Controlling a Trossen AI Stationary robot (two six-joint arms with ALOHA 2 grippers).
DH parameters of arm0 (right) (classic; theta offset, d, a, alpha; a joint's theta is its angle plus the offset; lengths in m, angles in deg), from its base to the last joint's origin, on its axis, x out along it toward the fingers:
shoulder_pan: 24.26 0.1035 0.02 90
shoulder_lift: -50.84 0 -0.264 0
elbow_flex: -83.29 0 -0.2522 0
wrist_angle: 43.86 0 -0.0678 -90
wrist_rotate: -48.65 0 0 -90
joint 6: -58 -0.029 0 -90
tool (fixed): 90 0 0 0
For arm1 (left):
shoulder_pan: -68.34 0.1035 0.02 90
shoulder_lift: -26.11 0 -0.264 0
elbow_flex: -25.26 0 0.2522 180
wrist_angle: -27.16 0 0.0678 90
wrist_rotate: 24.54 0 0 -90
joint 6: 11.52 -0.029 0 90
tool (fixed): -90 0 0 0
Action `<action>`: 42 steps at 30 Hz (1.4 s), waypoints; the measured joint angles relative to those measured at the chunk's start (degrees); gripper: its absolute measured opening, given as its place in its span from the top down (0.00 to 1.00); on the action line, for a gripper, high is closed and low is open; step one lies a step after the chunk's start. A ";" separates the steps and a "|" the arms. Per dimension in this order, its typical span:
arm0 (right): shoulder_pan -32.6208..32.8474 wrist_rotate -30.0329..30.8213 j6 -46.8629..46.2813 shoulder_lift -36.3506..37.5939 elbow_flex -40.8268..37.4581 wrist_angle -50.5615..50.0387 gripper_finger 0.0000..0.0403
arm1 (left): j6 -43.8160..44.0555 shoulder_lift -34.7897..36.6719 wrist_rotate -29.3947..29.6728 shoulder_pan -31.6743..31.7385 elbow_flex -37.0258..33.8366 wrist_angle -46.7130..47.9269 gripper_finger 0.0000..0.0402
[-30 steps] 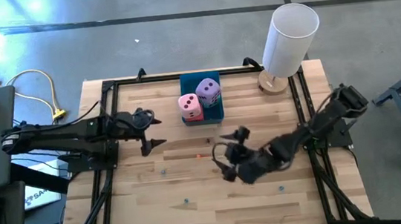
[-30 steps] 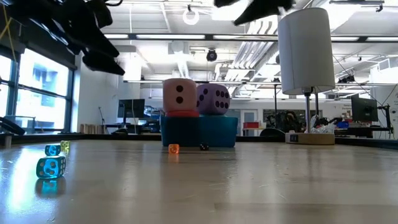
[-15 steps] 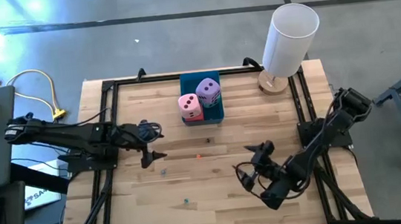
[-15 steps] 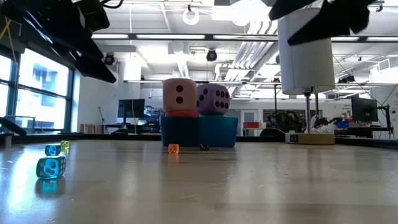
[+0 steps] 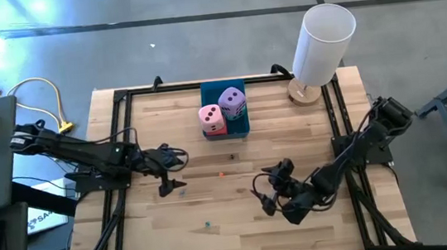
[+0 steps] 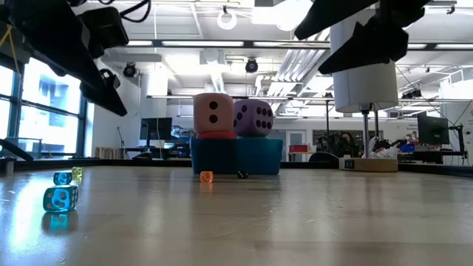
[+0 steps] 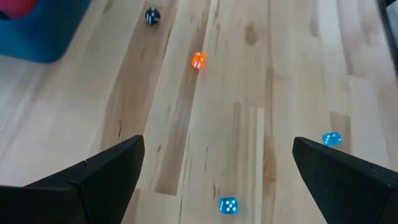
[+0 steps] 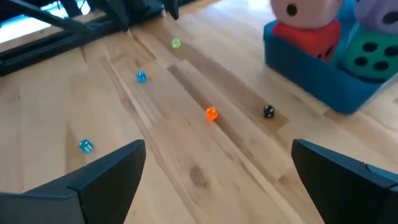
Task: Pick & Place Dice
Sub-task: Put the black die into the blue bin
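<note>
your left gripper has slid a little toward the near side of the desk in the last second, fingers wide and holding nothing, and now hangs over bare wood on the left half, near a tiny blue die. in the middle at the far edge, all four big dice sit together in the blue tray: the pink die rides on the red die, and the purple die rides on the teal die. your right gripper swung out from mid-desk toward the near right corner and has now come part way back; its fingers are wide and empty too. with all four big dice stacked in the tray and both grippers now lower over the desk, the placing looks finished to me, or about to start over.

for room, the middle of the desk is mostly open, dotted only with small loose dice: an orange die and a black die just in front of the tray, blue ones (and a yellowish one) nearer the left. on the right, mind the tall white cylinder at the far right corner, and the black frame rail along the desk's edges.
</note>
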 joint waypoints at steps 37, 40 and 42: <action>-2.44 -5.24 0.96 -0.13 0.00 1.70 0.02 | 3.96 6.62 10.00 -9.20 0.00 11.08 0.01; -3.08 -5.45 1.01 -1.29 0.00 1.69 0.02 | 7.32 7.51 12.15 -11.27 0.00 13.75 0.01; -3.56 -5.43 2.11 -2.32 0.00 1.92 0.02 | 8.34 7.62 12.48 -13.10 0.00 13.56 0.01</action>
